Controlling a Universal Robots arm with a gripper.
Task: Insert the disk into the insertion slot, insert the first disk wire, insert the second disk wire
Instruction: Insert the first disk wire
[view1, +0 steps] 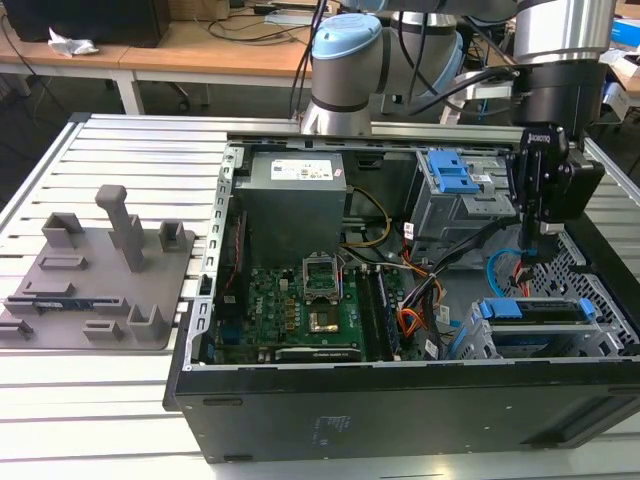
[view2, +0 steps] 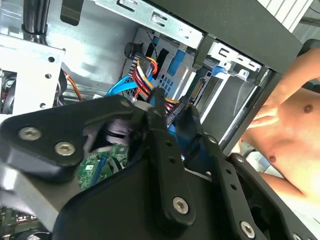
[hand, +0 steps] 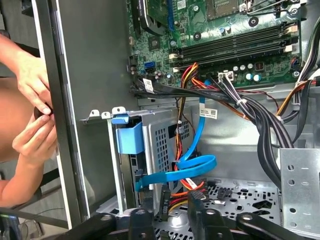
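The disk (view1: 530, 310), in its blue frame (hand: 131, 137), lies inside the insertion slot (view1: 480, 345), a low perforated grey cage (hand: 160, 145) at the case's front corner, on the exterior view's right. My gripper (view1: 541, 258) hangs just behind that cage, among the loose cables. In both wrist views its fingers (view2: 157, 107) are open around a black connector (view2: 173, 117) at the end of red, yellow and orange wires (hand: 176, 202). My gripper (hand: 180, 200) sits close to a blue flat cable (hand: 192, 167) that loops toward the cage's rear. In the second wrist view my gripper (view2: 172, 110) faces the cage.
A taller grey bay with a blue latch (view1: 455, 175) stands behind the gripper. Thick black cable bundles (hand: 265, 130) cross from the motherboard (view1: 300, 300). A person's hands (hand: 30, 115) are just outside the case wall (hand: 90, 75). A grey fixture plate (view1: 95, 280) lies on the table.
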